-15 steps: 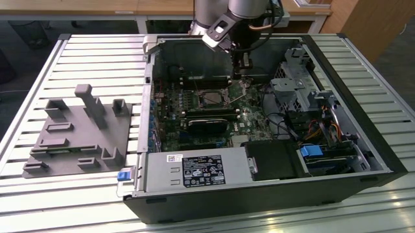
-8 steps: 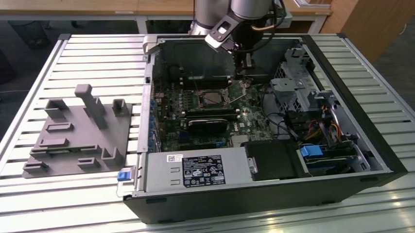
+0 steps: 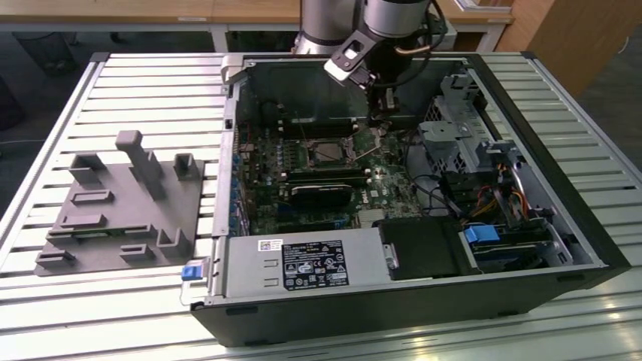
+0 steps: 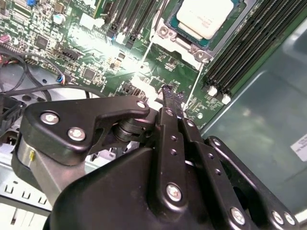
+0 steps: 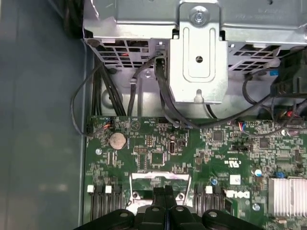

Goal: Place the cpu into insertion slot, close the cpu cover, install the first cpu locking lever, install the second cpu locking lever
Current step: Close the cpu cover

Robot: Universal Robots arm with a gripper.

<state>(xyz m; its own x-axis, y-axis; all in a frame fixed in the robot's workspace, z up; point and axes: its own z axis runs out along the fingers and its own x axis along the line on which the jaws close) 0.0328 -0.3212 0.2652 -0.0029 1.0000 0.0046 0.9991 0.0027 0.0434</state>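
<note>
The cpu [image 4: 206, 17], silvery on top, lies in the insertion slot [image 3: 329, 153] on the green board. The dull silver cpu cover [image 4: 165, 33] stands open, tilted up from the socket. Its two thin sides run from the socket toward my gripper. In the exterior view my gripper [image 3: 383, 114] hangs inside the case, just beyond the socket toward that view's right. Its black fingers are pressed together with nothing between them in both wrist views, and the gripper [image 4: 168, 91] [image 5: 165, 191] stands close above the board by the socket frame's edge [image 5: 160, 178].
The open black case [image 3: 561, 248] lies on a slatted table. A black card [image 3: 319, 197] sits nearer than the socket, with the grey power supply [image 3: 301, 267] in front. A metal drive cage [image 5: 199, 62] and loose cables [image 5: 163, 96] are close to the right of the gripper in the exterior view. A grey fixture [image 3: 125, 203] stands at the exterior view's left.
</note>
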